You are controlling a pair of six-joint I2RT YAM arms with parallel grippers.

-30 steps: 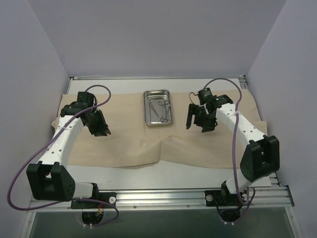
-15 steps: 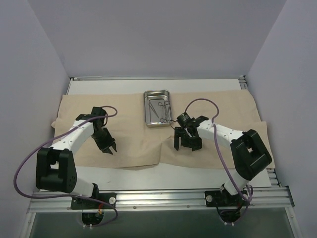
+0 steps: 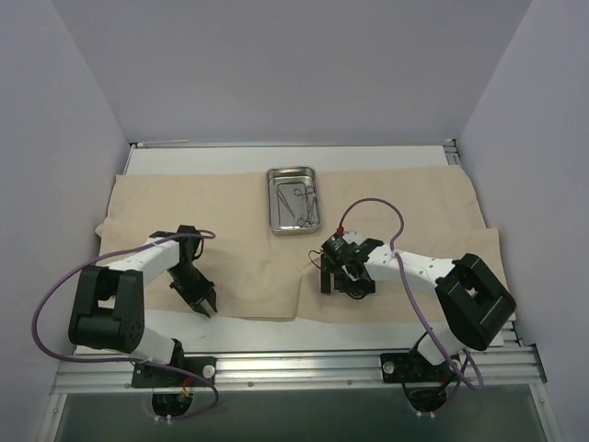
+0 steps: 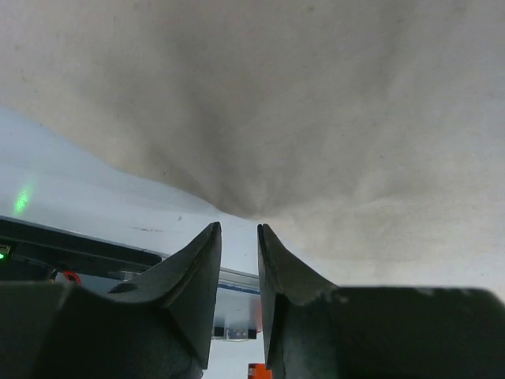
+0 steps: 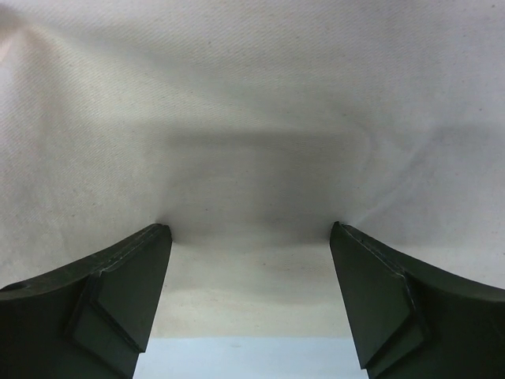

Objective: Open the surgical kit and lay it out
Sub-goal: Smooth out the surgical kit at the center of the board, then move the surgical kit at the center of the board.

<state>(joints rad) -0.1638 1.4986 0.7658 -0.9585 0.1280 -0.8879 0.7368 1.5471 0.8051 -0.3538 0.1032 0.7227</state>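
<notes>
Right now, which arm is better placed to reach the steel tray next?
Right: its open gripper is over the cloth, close to the tray; the left gripper sits farther off.

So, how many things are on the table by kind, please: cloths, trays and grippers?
cloth wrap: 1
steel tray: 1
grippers: 2, the left gripper and the right gripper
total: 4; the instruments in the tray are too small to count
</notes>
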